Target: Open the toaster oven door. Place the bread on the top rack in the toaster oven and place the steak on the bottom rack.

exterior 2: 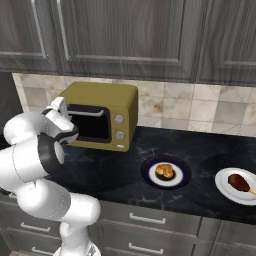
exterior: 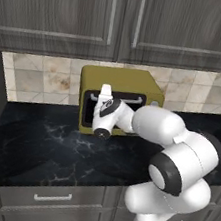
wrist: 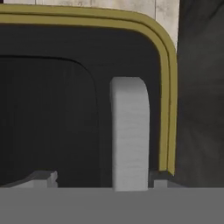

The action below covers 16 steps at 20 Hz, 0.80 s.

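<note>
No readable text anywhere in the kitchen scene

The toaster oven (exterior 2: pixel 100 116) carries no brand name or numbers on its yellow body, and nothing can be read beside its two white knobs (exterior 2: pixel 119 126); the toaster oven door (exterior 2: pixel 90 124) and its pale handle (wrist: pixel 129 131) are plain, the grey cabinet fronts (exterior: pixel 122 18) and drawers (exterior 2: pixel 145 232) bear no labels, the tiled wall (exterior 2: pixel 175 107) shows only mottled stone, and the dark-rimmed plate (exterior 2: pixel 150 179) and the white plate (exterior 2: pixel 225 192) have no markings
</note>
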Tool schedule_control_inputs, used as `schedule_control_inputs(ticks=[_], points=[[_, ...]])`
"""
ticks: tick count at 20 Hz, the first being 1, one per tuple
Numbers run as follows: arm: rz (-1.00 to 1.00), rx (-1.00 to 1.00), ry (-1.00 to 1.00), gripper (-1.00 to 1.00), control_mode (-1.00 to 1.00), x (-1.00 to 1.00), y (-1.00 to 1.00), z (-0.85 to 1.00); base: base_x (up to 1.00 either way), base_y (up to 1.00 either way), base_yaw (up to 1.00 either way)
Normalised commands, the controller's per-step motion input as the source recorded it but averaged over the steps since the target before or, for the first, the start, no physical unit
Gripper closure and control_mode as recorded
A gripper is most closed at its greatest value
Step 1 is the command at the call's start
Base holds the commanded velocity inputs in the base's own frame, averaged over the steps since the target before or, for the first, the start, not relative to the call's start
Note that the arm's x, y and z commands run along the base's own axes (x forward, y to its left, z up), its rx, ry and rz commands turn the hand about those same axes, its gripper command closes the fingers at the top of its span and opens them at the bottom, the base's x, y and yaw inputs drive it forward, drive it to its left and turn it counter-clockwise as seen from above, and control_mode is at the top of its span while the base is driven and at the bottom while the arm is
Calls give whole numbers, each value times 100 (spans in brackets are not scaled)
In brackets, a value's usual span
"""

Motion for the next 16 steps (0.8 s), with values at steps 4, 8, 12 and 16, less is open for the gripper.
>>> schedule_control_inputs(ticks=[4, 8, 12, 16], points=[[2, 0, -8, 100, -100, 34, 0, -15, 0, 0, 0], [1, -2, -17, 100, -100, 22, 0, -13, 0, 0, 0], [0, -3, -18, 100, -100, 9, 1, -6, 0, 0, 0], [0, 0, -3, 100, -100, 0, 16, 0, 0, 0, 0]])
